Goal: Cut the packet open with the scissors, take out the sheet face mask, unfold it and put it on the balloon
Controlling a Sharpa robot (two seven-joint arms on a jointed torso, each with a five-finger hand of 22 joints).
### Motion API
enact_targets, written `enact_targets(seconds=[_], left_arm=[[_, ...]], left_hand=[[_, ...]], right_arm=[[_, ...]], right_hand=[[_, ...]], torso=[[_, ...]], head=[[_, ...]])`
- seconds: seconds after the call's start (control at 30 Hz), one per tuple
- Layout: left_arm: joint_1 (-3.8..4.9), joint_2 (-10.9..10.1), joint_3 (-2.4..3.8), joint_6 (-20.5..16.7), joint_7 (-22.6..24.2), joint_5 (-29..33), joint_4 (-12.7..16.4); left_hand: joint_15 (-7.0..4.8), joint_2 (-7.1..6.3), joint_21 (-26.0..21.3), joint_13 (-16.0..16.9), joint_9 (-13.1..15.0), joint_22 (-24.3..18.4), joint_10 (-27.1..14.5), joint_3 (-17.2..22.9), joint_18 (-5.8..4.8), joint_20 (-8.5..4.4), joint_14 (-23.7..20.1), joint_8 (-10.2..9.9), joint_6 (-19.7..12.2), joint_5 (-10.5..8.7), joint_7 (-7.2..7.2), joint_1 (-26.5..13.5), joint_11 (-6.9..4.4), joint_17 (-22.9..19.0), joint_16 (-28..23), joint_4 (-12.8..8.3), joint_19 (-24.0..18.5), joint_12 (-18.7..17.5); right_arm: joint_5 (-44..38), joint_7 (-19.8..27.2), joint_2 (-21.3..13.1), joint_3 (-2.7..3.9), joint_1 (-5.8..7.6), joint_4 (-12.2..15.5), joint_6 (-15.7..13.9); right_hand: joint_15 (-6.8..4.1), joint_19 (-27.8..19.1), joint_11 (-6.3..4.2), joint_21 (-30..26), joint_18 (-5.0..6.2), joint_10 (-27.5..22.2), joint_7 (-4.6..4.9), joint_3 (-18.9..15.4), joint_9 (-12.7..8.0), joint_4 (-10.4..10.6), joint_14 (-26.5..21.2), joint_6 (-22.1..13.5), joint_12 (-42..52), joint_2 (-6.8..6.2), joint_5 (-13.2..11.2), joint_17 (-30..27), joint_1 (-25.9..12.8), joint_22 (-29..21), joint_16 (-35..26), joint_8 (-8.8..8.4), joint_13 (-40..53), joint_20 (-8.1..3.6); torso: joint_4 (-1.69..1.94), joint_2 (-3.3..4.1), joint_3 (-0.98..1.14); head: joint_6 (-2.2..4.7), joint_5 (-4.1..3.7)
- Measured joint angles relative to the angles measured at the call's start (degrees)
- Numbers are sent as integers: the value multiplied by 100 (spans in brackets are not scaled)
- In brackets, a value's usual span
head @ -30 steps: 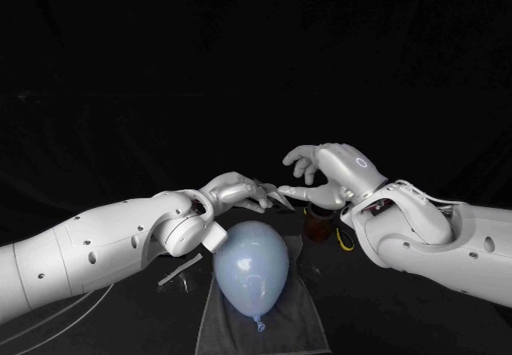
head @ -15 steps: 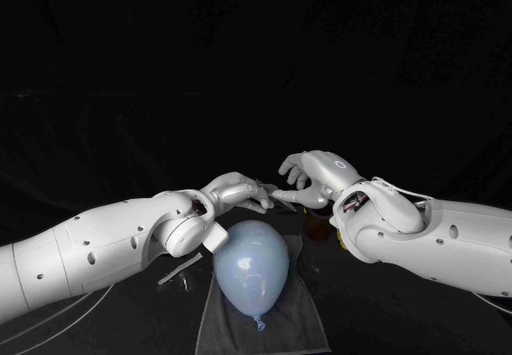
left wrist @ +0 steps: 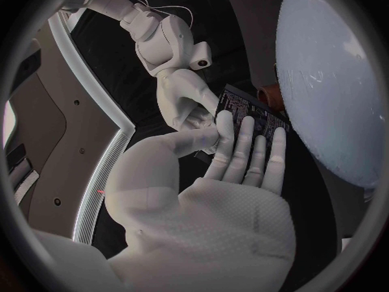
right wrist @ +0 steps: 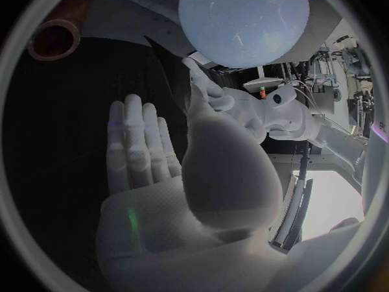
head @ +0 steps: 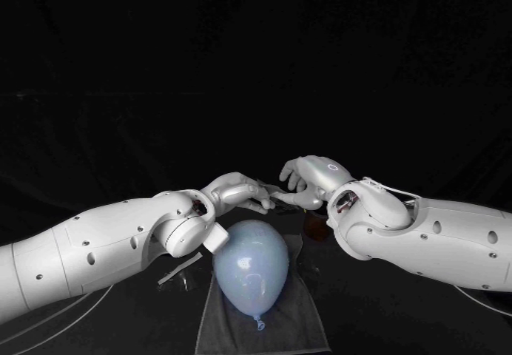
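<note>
A pale blue balloon (head: 251, 266) lies on a grey cloth (head: 290, 325) near the table's front. Just beyond its far end my two hands meet over a dark printed packet (left wrist: 247, 110). My left hand (head: 240, 192) holds the packet, fingers flat along one face and the thumb on the other. My right hand (head: 309, 181) reaches in from the right, and its thumb (right wrist: 194, 78) reaches the packet's edge (right wrist: 166, 65) beside my left fingers. In the left wrist view the balloon (left wrist: 340, 78) lies right beside the packet. The mask is hidden.
A brown cylinder (head: 318, 228) stands behind the balloon, under my right forearm, and the right wrist view shows it as an open tube (right wrist: 57, 36). A pale strip (head: 179, 271) lies on the table left of the cloth.
My right hand has moved down until it meets my left hand at the packet. The left hand and the balloon have stayed put.
</note>
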Motion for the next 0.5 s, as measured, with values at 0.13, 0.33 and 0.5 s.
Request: enact_targets(seconds=[0.13, 0.33, 0.5], left_arm=[[0, -5, 0, 11, -1, -2, 13], [0, -9, 0, 22, -3, -4, 23], [-1, -8, -3, 25, -10, -6, 24]], left_hand=[[0, 0, 0, 0, 0, 0, 0, 0, 0, 0, 0, 0, 0, 0, 0, 0, 0, 0, 0, 0, 0, 0], [0, 0, -25, -6, 0, -6, 0, 0, 0, 0, 0, 0, 0, 0, 0, 0, 0, -13, 0, 0, 0, 0], [0, 0, -25, -6, -1, -6, 0, 0, 0, 0, 0, 1, 0, 0, 0, 0, 1, -14, 0, 0, 0, 0]], right_arm=[[-10, -39, 11, 0, -6, -36, 85], [-100, -106, 26, 0, -13, -40, 271], [-155, -154, 82, 1, -31, -59, 452]], right_hand=[[-10, 73, -11, 0, -2, 81, 6, 356, -80, 4, 54, 54, -78, -38, -451, -1, 142, -204, -108, 22, -172, -12], [13, 55, 9, 0, -3, 101, 5, 585, -155, 2, 31, 56, -140, -173, -688, -21, 111, -402, -245, 22, -306, 6], [97, -26, 69, 0, -5, 42, 8, 575, -209, 1, -53, -15, -153, -320, -592, -53, -35, -579, -369, 22, -390, 87]], torso=[[-3, -2, 1], [-3, -3, 1], [-3, -3, 0]], head=[[-4, -11], [-12, -24], [-13, -34]])
